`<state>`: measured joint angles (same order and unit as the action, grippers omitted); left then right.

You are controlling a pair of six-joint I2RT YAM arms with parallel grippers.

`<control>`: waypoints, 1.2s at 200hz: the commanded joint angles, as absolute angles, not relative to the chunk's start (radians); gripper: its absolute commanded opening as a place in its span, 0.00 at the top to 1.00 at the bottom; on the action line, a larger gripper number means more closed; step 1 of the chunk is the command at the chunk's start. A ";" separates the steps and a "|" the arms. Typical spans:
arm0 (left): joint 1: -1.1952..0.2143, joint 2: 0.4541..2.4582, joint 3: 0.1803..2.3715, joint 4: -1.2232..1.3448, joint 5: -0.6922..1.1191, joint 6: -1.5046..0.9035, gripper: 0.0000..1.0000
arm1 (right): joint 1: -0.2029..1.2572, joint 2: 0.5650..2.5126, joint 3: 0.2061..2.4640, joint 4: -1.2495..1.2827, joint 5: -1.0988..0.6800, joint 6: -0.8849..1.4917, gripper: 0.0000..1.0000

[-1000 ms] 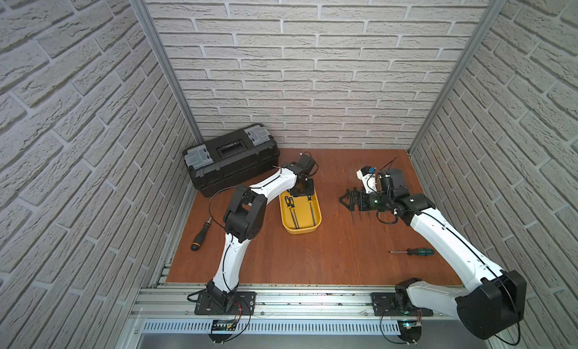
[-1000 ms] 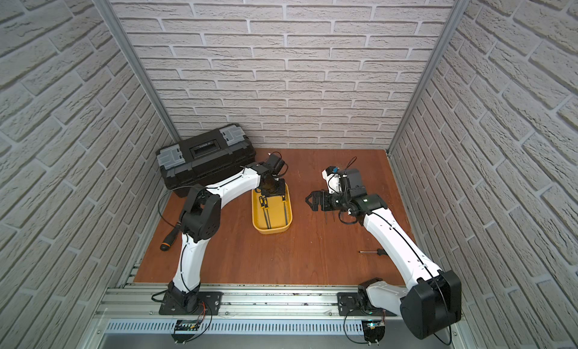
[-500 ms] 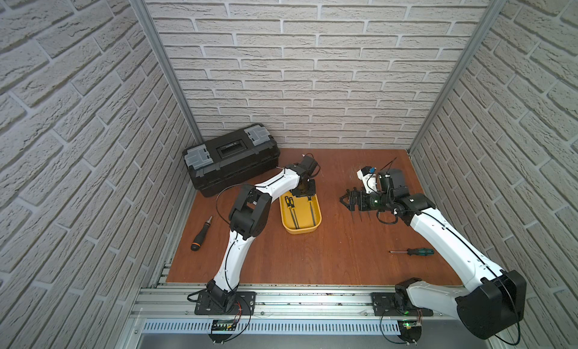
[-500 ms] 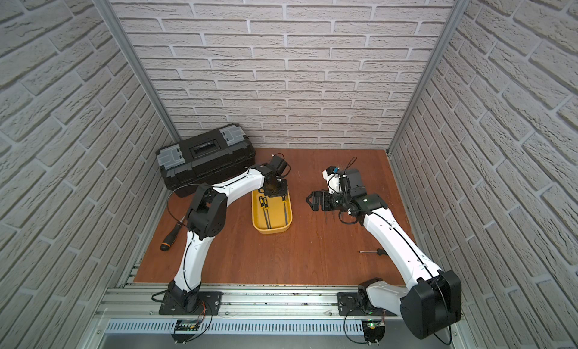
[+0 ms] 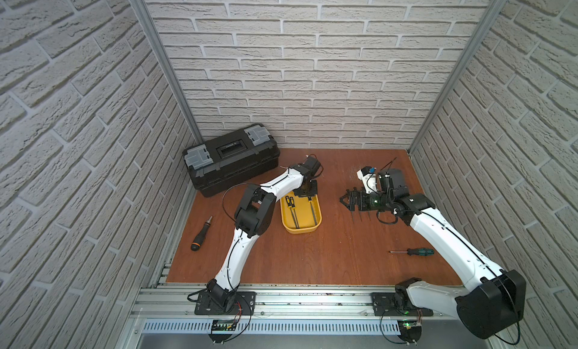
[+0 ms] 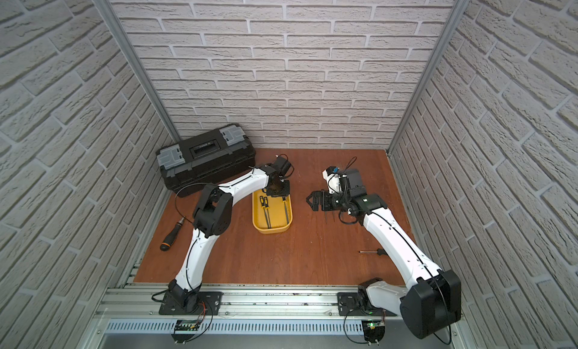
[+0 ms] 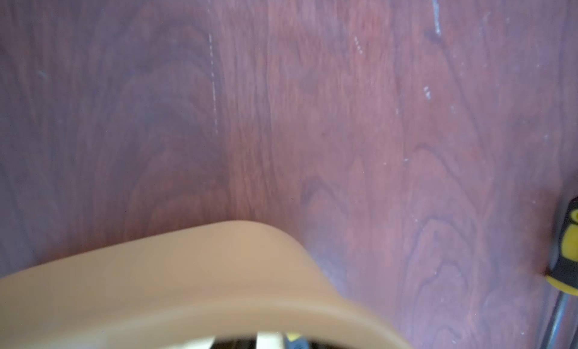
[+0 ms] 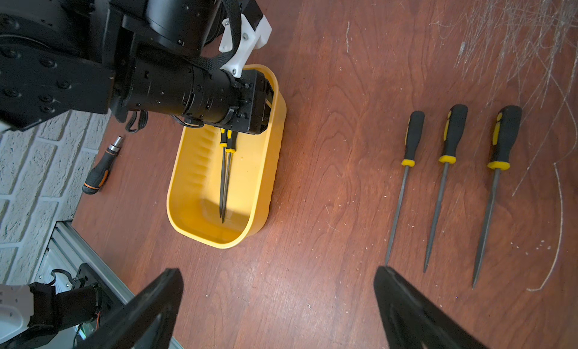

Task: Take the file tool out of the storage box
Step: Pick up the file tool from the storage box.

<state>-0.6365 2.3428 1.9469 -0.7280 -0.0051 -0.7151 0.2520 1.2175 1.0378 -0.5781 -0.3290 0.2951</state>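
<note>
Taking the back wall as 12 o'clock in both top views, the yellow tray point(image 5: 301, 232) sits near the middle of the surface point(image 5: 312, 263), its long sides running 12 to 6. Three files lie in it, all lengthwise, with black handles at the 12 end and tips toward 6. A pair of files point(image 5: 294, 214) lies close together on the 9 o'clock side. The lone file point(image 5: 313, 212) lies apart from them along the 3 o'clock wall, its tip leaning slightly toward 5. Its handle is hidden under the left gripper point(image 5: 308, 191), which points down into the tray's 12 o'clock end. I cannot tell whether its jaws are clamped on that handle. The gripper's body hides them from above, and the left wrist view shows only a blurred tray corner with bits of handles inside, wood, and a file at the right edge. The right gripper point(image 8: 278, 300) hovers at 3 o'clock of the tray, jaws wide apart and empty. A row of three more files point(image 8: 444, 181) lies on the surface just beneath its wrist, parallel, handles to 12 and tips to 6. From the tray, a black toolbox point(image 5: 231, 163) stands at 10 o'clock. A black-and-orange screwdriver point(image 5: 200, 234) lies at 8, and a green-handled screwdriver point(image 5: 416, 252) at 4.
</note>
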 commanded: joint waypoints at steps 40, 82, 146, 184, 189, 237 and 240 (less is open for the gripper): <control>-0.644 2.372 1.956 -0.773 -0.047 -0.696 0.77 | 0.242 1.219 1.033 -0.565 -0.321 0.280 0.00; -0.644 2.328 1.907 -0.736 -0.049 -0.692 0.82 | 0.242 1.216 1.028 -0.565 -0.322 0.280 0.00; -0.608 2.126 1.709 -0.557 0.031 -0.738 0.85 | 0.242 1.207 1.006 -0.558 -0.370 0.279 0.02; -0.599 2.015 1.623 -0.471 0.086 -0.781 0.85 | 0.242 1.201 0.988 -0.505 -0.399 0.336 0.25; -0.599 2.002 1.616 -0.461 0.090 -0.787 0.85 | 0.244 1.201 0.984 -0.495 -0.409 0.346 0.28; -0.595 1.899 1.558 -0.371 0.128 -0.839 0.85 | 0.265 1.219 0.957 -0.403 -0.460 0.419 0.43; -0.595 1.894 1.556 -0.368 0.131 -0.840 0.85 | 0.266 1.220 0.955 -0.397 -0.463 0.425 0.44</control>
<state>-0.6010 1.9484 1.5837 -0.4549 0.0921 -0.8051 0.2535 1.2194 0.9756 -0.4892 -0.4194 0.3706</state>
